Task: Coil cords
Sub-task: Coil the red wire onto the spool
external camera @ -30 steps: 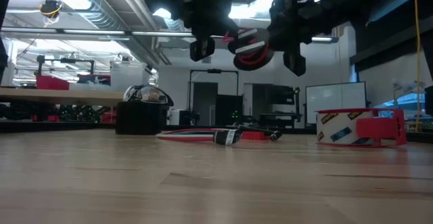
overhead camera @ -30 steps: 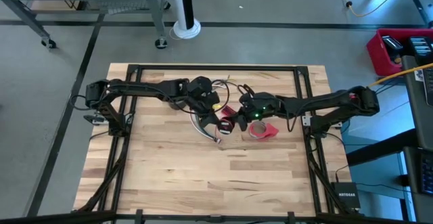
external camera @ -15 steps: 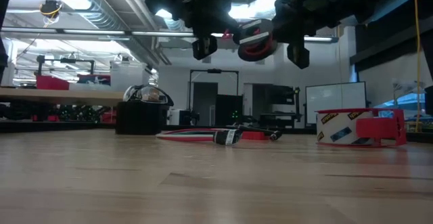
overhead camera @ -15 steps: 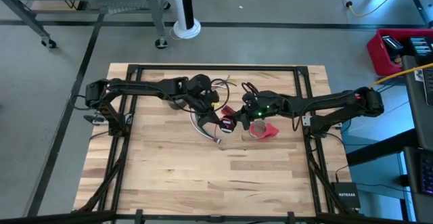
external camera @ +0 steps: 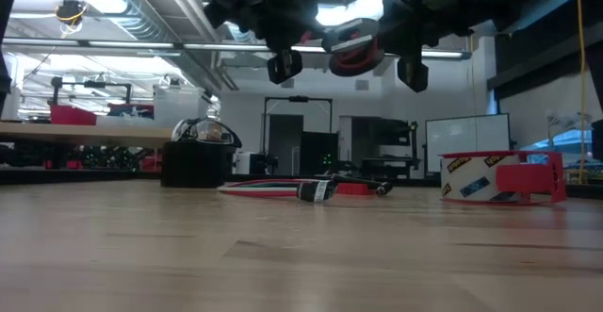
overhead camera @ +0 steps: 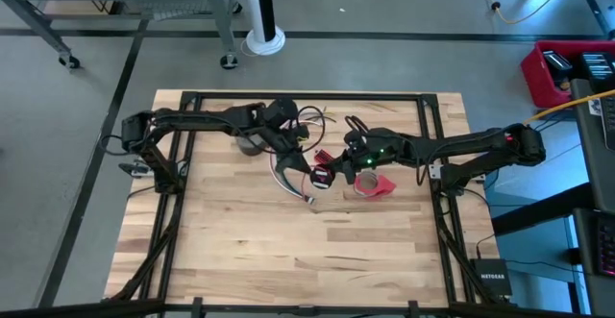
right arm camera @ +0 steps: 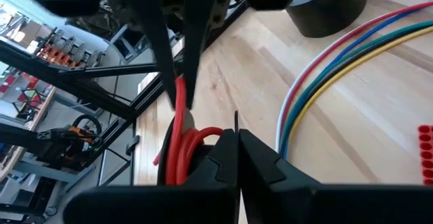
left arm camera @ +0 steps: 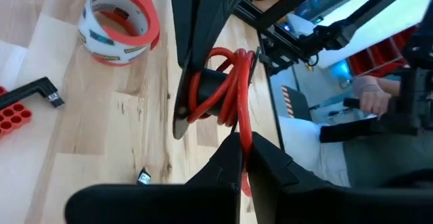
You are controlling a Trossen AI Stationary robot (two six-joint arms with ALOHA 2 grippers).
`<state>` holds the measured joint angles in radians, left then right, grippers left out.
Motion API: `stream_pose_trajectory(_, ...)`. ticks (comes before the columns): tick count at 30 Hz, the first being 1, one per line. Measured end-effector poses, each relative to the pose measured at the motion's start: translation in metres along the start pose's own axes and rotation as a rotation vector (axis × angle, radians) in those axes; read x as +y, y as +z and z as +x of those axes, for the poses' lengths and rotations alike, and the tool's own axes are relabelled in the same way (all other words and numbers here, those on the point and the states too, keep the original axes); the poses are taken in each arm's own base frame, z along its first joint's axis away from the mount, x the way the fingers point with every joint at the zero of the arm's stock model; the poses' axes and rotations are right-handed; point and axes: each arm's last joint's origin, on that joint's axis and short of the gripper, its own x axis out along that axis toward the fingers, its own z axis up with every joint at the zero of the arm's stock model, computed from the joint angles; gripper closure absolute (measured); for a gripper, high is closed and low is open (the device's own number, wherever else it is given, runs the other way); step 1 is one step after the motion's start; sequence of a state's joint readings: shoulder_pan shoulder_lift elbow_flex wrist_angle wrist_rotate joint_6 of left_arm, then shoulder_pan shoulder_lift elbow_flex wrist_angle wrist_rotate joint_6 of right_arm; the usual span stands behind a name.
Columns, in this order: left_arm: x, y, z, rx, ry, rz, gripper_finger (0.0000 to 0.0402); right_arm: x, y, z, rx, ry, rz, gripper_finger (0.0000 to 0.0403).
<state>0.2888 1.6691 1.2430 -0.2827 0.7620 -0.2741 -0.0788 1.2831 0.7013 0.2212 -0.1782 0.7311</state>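
Holding the small black-and-red coil point(external camera: 353, 50) up in the air between them, both arms are clearly mid-wind on this one. The left gripper point(left arm camera: 238, 158) has its fingers pinched together on the red strand where it runs out of the loops, and the right gripper point(right arm camera: 233, 158) is clamped on the bundle itself, so the coil hangs well above the table point(overhead camera: 250, 251), roughly over its middle. Down below, the long bundle of coloured wires point(overhead camera: 291, 176) lies loose on the wood in a curve, not coiled yet, with the red tape roll point(overhead camera: 370, 184) just beside it and a dark round container point(overhead camera: 248, 143) further back. My read: they're tightening or tucking the last loop of the red cord. Next move probably needs the left to feed that strand around or through without the right losing its grip, otherwise the loops spring apart.
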Motion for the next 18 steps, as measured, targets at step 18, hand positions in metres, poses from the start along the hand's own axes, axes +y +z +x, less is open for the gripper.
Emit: stream_pose_trajectory(18,-0.0006,-0.0073,0.0019,0.06,-0.012,0.229,0.04,0.0061,0.006,-0.0003,-0.057,0.064,-0.019,0.0402)
